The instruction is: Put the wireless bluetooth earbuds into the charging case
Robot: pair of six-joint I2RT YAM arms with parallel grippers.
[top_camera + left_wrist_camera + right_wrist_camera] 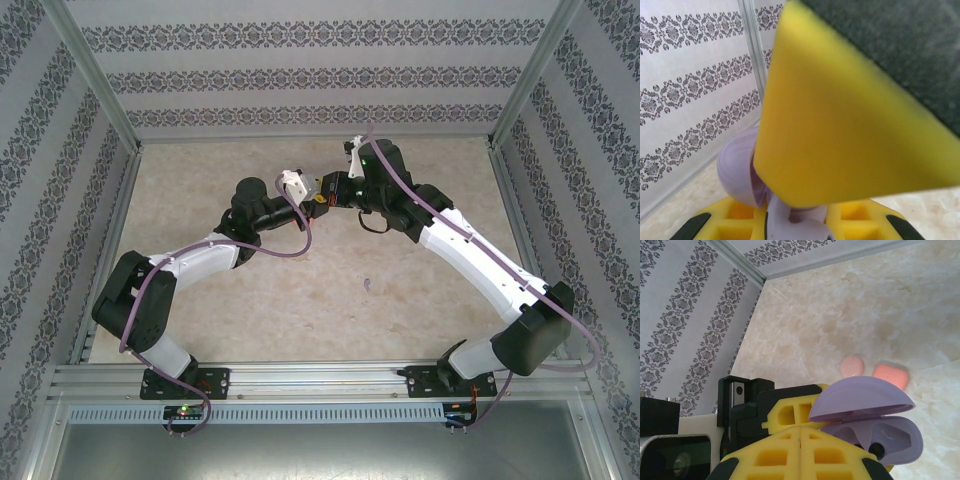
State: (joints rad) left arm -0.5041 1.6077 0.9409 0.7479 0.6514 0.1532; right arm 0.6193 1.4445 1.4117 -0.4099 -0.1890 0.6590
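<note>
While the right gripper (pixel 800 434) has its yellow fingers pressed flat together, I can't tell if anything is pinched between them. The left gripper (pixel 792 220) is clamped on the purple charging case (pixel 885 440), one finger on each side of the base. The lid (pixel 860 400) is hinged open and tilted up over the base, whose opening faces the right wrist camera. The right fingertips sit just beside that open mouth, to its left in that view; contact is unclear. There is a dark round spot inside the base, and I can't tell socket from bud. In the left wrist view, the right gripper's yellow finger looms right over the case, blurred.

From above, both grippers meet tip to tip toward the far middle of the table (pixel 230 300). A tiny purple earbud (pixel 368 285), as best I can make out, lies alone on the near side of them, well apart from both. A round salmon-pink piece (pixel 852 365) and a squarer salmon-pink piece (pixel 890 374) lie side by side on the table past the case, too blurred to identify.
</note>
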